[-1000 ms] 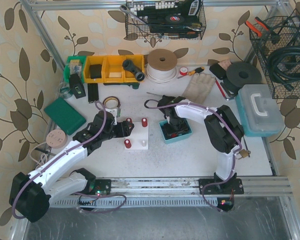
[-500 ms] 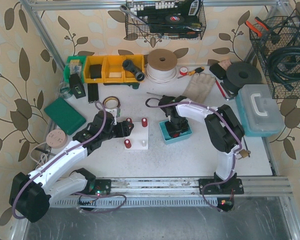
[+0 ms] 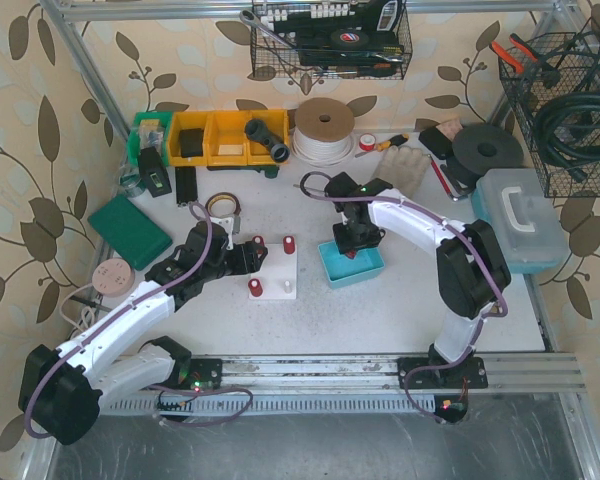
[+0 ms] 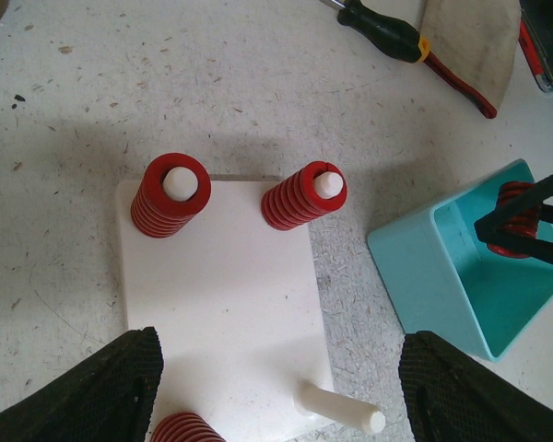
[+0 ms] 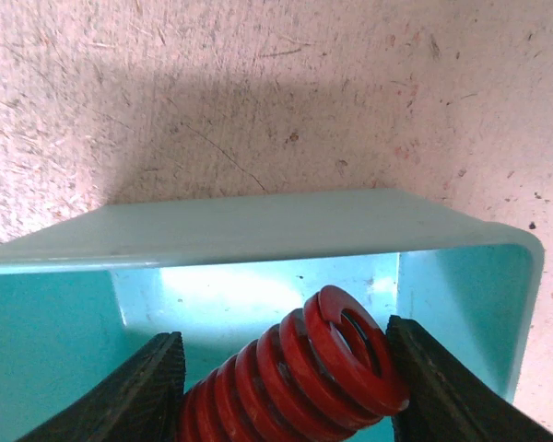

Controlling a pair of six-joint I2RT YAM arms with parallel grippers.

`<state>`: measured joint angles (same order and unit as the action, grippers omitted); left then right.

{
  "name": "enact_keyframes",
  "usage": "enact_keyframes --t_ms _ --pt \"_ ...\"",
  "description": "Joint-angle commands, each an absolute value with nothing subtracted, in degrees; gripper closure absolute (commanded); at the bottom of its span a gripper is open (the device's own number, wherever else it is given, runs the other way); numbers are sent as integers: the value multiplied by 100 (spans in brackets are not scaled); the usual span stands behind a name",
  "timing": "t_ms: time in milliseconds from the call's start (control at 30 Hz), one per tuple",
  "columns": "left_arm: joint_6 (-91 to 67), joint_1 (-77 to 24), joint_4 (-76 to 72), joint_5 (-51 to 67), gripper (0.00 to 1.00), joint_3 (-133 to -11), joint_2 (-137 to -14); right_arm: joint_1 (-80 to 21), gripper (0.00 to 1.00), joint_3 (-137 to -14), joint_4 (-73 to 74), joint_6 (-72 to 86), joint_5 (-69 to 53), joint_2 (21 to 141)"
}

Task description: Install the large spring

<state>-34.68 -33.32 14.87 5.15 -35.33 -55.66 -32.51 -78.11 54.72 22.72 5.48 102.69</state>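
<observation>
Gripping the large red spring [image 5: 304,364], the right gripper [image 3: 352,238] holds it over the teal bin [image 5: 258,226] — the left gripper [image 4: 278,391], jaws apart and empty, hovers over the 4-peg board [image 4: 221,295].

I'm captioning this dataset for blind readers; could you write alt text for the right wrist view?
A red spring is gripped between the right gripper's two black fingers, over an open teal bin. The bin sits on a speckled pale table.

Speckled white table [image 3: 380,315], white peg plate [image 3: 275,265], teal bin [image 3: 352,281], green case [image 3: 130,231], yellow bins [image 3: 225,138], glove [image 3: 398,173], pale blue toolbox [image 3: 520,222]
</observation>
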Motion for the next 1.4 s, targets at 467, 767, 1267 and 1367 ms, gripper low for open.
enact_keyframes --t_ms 467,767,1267,1367 --pt "-4608 -4194 -411 1549 29 -3881 -6046 -2134 71 -6775 3709 4529 -2575 8638" --pt "-4414 -4219 -66 1352 29 -4138 -6176 -2200 71 -6353 3995 4284 -1952 8368" --pt "-3659 -4201 834 576 29 -3476 -5480 -3088 74 -6673 4249 3199 194 9773" --pt "-3631 -4194 840 642 29 -3513 -5581 -3182 74 -6740 4171 2958 411 10005"
